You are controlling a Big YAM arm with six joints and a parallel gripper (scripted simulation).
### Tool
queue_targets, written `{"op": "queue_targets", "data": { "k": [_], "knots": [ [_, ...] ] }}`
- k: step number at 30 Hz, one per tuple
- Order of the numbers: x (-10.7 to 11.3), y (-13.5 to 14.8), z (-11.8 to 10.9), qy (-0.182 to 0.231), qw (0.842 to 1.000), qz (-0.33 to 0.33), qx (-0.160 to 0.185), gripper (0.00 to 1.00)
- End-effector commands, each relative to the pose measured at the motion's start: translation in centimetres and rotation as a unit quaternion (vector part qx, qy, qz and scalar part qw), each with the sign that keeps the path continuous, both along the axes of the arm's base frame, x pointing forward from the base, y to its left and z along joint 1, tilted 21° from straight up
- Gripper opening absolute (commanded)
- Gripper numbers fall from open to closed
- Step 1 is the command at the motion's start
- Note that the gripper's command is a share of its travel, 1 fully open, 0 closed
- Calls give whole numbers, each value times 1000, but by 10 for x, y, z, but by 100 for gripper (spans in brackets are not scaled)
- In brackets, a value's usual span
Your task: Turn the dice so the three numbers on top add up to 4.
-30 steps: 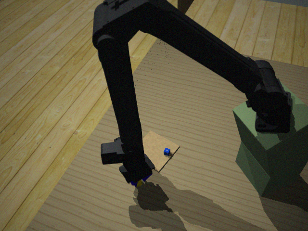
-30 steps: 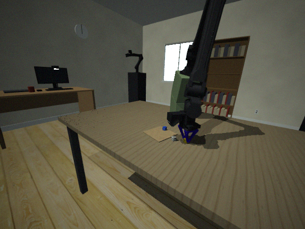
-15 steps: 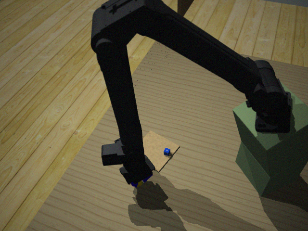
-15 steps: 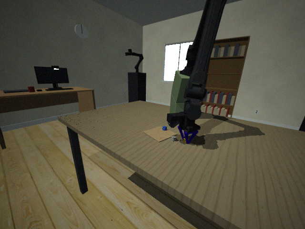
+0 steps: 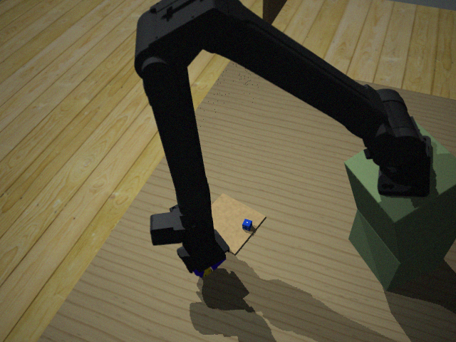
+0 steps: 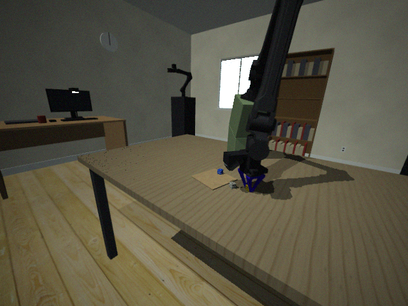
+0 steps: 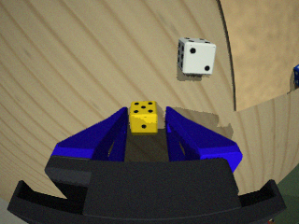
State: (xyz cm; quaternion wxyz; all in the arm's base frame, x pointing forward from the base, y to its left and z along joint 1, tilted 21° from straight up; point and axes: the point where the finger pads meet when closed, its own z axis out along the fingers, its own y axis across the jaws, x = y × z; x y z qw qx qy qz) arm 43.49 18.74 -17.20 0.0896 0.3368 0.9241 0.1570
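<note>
My gripper (image 7: 146, 113) is low over the bare table, just off the mat's near corner. Its blue fingers are partly open and stand on either side of a yellow die (image 7: 142, 118), which rests on the table between the tips; it also shows in the top view (image 5: 208, 271) and the exterior view (image 6: 246, 188). A white die (image 7: 196, 58) (image 6: 232, 185) lies on the table just outside the mat's edge, and the exterior view shows it too. A blue die (image 5: 246, 224) sits on the tan mat (image 5: 235, 221), near its right edge. The mat lies flat.
The green pedestal (image 5: 401, 213) that carries my arm's base stands on the table to the right of the mat. The table's edge runs to the left of the mat, with wooden floor below.
</note>
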Motion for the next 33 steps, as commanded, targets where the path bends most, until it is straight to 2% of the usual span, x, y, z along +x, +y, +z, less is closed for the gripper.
{"op": "queue_targets", "data": {
  "k": [1, 15, 16, 33],
  "knots": [
    [9, 7, 11, -17, 1000, -3, 7, 34],
    [9, 7, 11, -17, 1000, -3, 7, 34],
    [9, 7, 11, -17, 1000, -3, 7, 15],
    [9, 7, 11, -17, 1000, -3, 7, 15]
  ]
}}
